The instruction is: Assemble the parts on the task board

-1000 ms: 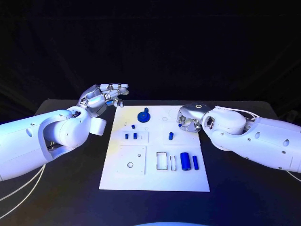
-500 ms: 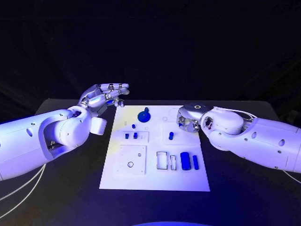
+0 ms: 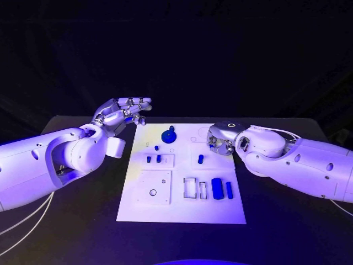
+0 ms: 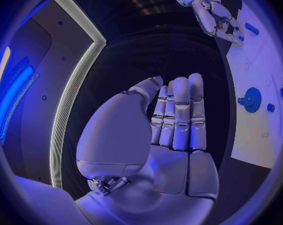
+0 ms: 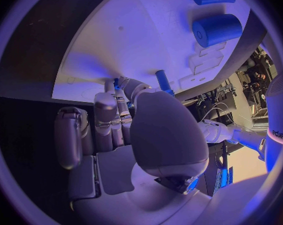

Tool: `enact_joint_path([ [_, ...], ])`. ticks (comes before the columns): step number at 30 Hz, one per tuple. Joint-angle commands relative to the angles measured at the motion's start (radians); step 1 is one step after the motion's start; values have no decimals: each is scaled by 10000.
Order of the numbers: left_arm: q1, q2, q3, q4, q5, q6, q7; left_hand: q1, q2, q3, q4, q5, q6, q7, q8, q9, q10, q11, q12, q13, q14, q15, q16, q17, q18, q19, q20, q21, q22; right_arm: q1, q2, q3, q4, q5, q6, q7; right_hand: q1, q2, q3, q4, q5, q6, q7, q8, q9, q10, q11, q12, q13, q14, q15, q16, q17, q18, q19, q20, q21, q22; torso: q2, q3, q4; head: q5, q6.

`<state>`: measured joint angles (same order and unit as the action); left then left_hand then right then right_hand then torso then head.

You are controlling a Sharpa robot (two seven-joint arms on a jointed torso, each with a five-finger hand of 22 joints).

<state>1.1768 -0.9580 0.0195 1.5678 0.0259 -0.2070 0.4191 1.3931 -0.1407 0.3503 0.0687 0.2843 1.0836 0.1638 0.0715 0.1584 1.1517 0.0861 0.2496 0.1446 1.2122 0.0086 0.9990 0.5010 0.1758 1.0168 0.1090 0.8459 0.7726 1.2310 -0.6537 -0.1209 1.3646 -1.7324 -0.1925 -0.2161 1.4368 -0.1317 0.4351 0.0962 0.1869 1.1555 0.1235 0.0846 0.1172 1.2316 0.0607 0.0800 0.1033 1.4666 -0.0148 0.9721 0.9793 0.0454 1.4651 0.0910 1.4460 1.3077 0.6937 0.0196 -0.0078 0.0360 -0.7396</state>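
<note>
Parts on the task board (image 3: 145,207): your nearest is the large blue cylinder, long axis running away from you, with a small blue peg just beside the right hand (image 3: 222,141), whose fingers (image 5: 107,116) curl at another small blue part near it, while the left hand (image 3: 122,114) hovers open off the board's far-left corner

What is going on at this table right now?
A robot is assembling small blue parts on a white task board. Its right hand is down over the board's far right side, fingers curled beside a small blue peg; whether it holds anything cannot be told. The left hand is raised off the board's far left corner, empty. A blue gear, a cylinder and more pegs sit on the board.
</note>
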Motion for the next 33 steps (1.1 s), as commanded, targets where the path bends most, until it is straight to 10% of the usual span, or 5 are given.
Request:
enact_joint_path([
  [1,3,24,4,5,-54,-11,85,-45,27,-68,-21,-43,-84,-8,-69,-16,-64,32,-1,4,-20,58,26,-19,76,58,-9,-74,-18,-66,6,-37,-5,104,126,12,74,228,101,-82,-15,81,10,49,38,121,-11,58,52,179,-67,82,51,-128,326,-51,76,1545,-1,0,8,3,-12],
  [19,2,53,3,-105,-54,14,-142,-72,91,-96,-17,-35,-158,35,-67,-35,-128,66,-1,0,-38,81,28,-42,77,77,8,-116,-48,-36,-495,50,509,674,-1259,359,-19,323,245,-245,-78,122,42,42,95,188,5,-50,79,164,-59,165,127,-139,342,-60,135,1613,-9,-2,-7,32,30],
  [33,0,117,1,-44,-176,-44,-171,-83,113,-106,-13,-30,-187,46,-68,-42,-155,77,-1,-1,-44,90,29,-50,77,83,16,-133,-60,103,-1052,182,2350,900,-1632,526,-48,294,265,-290,-36,130,45,36,107,207,3,-71,87,171,-57,229,186,-149,365,-57,176,1654,1,4,-7,101,50],
])
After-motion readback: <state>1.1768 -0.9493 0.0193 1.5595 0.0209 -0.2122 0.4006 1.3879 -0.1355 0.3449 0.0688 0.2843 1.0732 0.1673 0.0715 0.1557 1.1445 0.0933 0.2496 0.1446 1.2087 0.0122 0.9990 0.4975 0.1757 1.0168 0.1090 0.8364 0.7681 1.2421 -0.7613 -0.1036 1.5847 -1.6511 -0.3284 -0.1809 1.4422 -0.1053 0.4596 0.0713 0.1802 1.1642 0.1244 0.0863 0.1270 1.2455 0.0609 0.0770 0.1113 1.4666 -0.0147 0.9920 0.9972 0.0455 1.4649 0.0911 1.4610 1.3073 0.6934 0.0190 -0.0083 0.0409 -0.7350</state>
